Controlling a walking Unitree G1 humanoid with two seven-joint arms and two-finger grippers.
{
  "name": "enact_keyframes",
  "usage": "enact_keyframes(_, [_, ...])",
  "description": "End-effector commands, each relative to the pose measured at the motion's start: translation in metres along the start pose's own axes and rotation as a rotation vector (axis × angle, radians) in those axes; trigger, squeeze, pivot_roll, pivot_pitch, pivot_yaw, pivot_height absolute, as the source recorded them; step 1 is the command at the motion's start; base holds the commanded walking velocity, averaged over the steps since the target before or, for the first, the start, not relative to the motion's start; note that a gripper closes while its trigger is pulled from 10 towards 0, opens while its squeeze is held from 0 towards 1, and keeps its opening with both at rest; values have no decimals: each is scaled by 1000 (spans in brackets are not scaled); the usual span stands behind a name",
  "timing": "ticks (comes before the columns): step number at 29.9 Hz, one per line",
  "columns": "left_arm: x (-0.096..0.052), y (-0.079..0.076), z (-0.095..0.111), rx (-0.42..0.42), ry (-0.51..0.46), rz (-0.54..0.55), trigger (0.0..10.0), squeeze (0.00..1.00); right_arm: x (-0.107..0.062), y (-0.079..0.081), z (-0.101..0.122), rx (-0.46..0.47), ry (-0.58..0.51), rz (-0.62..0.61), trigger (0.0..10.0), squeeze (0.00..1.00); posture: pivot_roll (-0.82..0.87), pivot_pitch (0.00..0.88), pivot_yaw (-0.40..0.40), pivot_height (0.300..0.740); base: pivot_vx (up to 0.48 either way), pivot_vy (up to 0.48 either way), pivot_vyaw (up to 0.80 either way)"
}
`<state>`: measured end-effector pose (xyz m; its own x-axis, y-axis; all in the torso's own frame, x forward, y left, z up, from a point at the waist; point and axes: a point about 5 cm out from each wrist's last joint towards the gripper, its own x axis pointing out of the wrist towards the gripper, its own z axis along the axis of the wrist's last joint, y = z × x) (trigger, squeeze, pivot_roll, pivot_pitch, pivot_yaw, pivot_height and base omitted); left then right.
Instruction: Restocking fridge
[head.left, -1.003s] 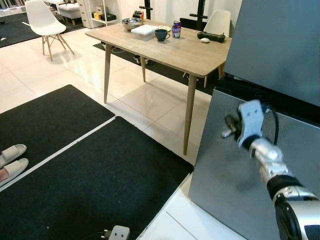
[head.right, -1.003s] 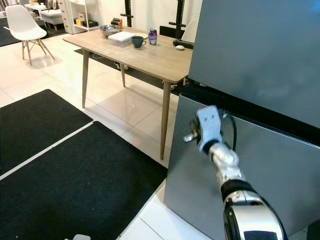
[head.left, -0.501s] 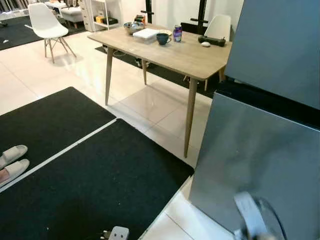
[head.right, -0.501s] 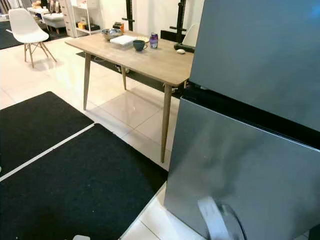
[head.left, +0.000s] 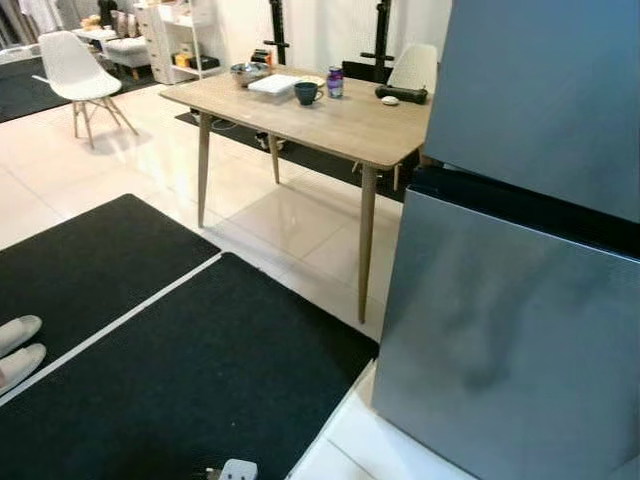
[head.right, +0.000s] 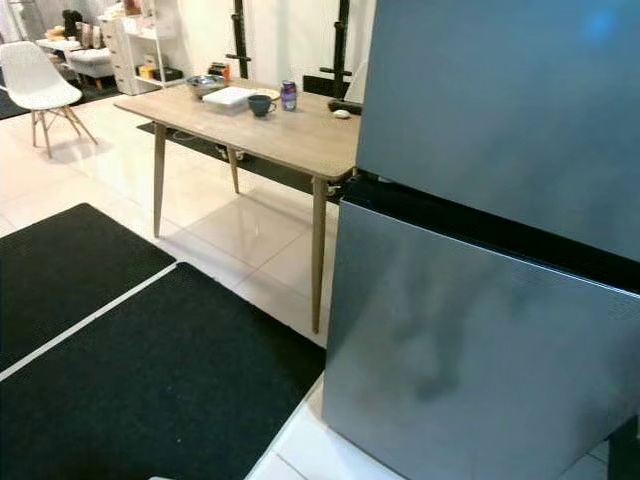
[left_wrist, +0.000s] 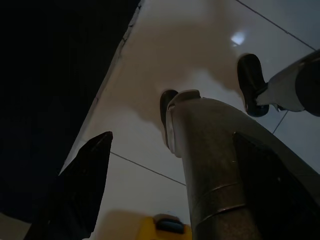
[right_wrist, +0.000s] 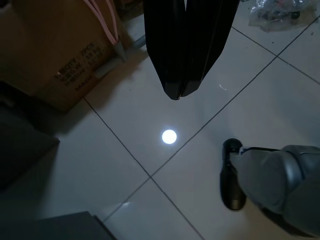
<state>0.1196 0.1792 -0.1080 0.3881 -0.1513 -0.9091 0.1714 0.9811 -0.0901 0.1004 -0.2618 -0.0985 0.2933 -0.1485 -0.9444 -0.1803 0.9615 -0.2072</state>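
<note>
The grey fridge (head.left: 520, 330) stands close on my right, its upper door (head.left: 540, 90) and lower door separated by a dark gap. On the wooden table (head.left: 350, 125) beside it stand a purple can (head.left: 334, 82), a dark cup (head.left: 305, 93), a white plate (head.left: 275, 84) and a metal bowl (head.left: 247, 73). My right gripper (right_wrist: 175, 95) hangs over the tiled floor with its fingers shut and nothing in them. My left gripper (left_wrist: 173, 135) hangs open next to my silver leg (left_wrist: 215, 165), also holding nothing.
Black mats (head.left: 180, 380) cover the floor ahead and to the left, with part of my left arm at the near edge. Pale slippers (head.left: 15, 350) lie far left. A white chair (head.left: 70, 65) stands at the back. A cardboard box (right_wrist: 60, 50) sits beside my right arm.
A second ago my right arm was raised against the fridge's lower door. It has dropped out of the head views and now hangs down. The camera has shifted slightly.
</note>
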Motion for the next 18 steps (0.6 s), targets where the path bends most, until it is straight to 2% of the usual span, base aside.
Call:
enact_keyframes(1, [-2, 3, -6, 12, 31, 2, 10000, 0, 0, -3, 7, 18, -23, -15, 10000, 0, -51, 0, -21, 740, 285, 0, 0])
enact_keyframes(10, [-1, 4, -5, 23, 29, 3, 10000, 0, 1, 5, 10, -3, -36, 4, 10000, 0, -50, 0, -17, 740, 306, 0, 0])
enact_keyframes(18, [-2, 6, -4, 34, 32, 8, 10000, 0, 1, 5, 9, 2, -38, 1, 10000, 0, -51, 0, -15, 740, 311, 0, 0])
